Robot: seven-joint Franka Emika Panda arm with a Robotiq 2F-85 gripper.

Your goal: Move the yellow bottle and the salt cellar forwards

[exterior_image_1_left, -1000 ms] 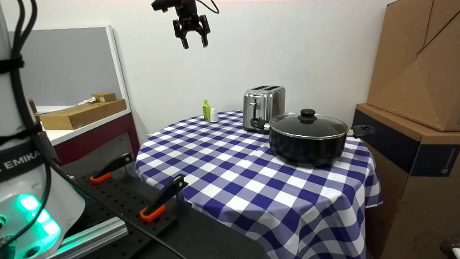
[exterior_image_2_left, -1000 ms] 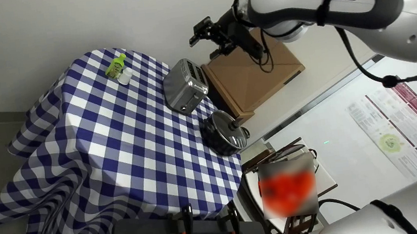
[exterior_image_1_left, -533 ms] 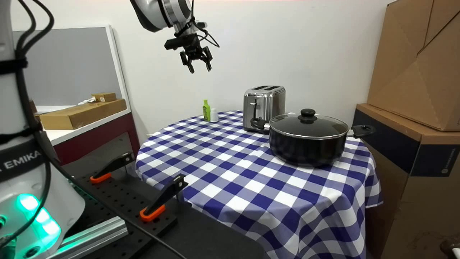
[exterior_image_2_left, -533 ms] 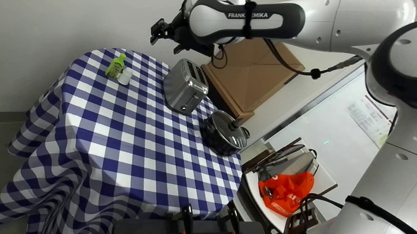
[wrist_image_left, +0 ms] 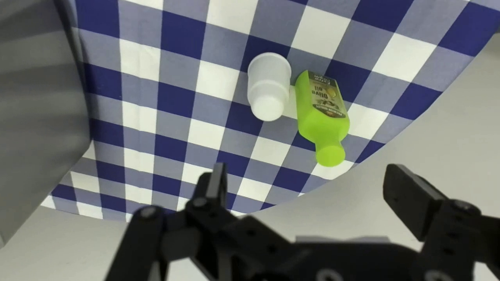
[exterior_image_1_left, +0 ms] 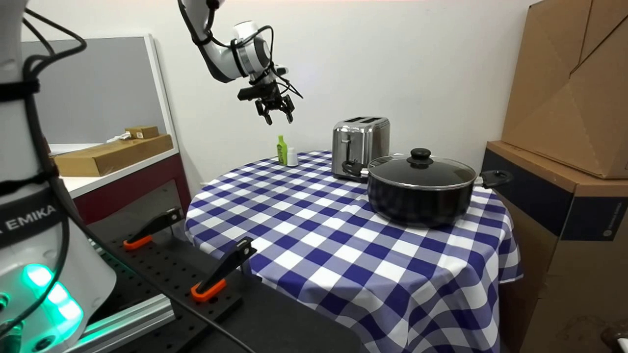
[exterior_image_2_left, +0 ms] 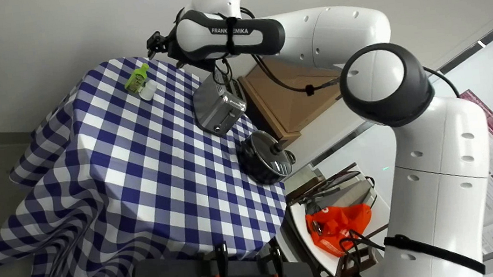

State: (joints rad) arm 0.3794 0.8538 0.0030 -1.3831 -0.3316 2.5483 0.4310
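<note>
The yellow bottle point(wrist_image_left: 322, 117) (salt cellar point(wrist_image_left: 268, 86) just beside it) stands upright below the wide-spread hand point(exterior_image_1_left: 279, 120).

Tablecloth point(exterior_image_1_left: 319, 240): checked, deep blue, grey-blue, white. Far on it, in an exterior view: yellow bottle point(exterior_image_1_left: 282, 152), bright yellow-green; salt cellar point(exterior_image_1_left: 292, 158) just to its right, plain white. Bottle's label point(wrist_image_left: 327, 97), wrist view: dark and tan. Toaster point(exterior_image_1_left: 360, 149): silver, black slots point(exterior_image_1_left: 371, 120). Pot point(exterior_image_1_left: 418, 206), right: black, with black knob point(exterior_image_1_left: 420, 157). Gripper point(exterior_image_1_left: 279, 121) black; arm point(exterior_image_2_left: 318, 31) white and dark grey. Clamps point(exterior_image_1_left: 225, 266), near left: black and orange. Box point(exterior_image_1_left: 544, 294), right: brown, navy band point(exterior_image_1_left: 591, 218).
</note>
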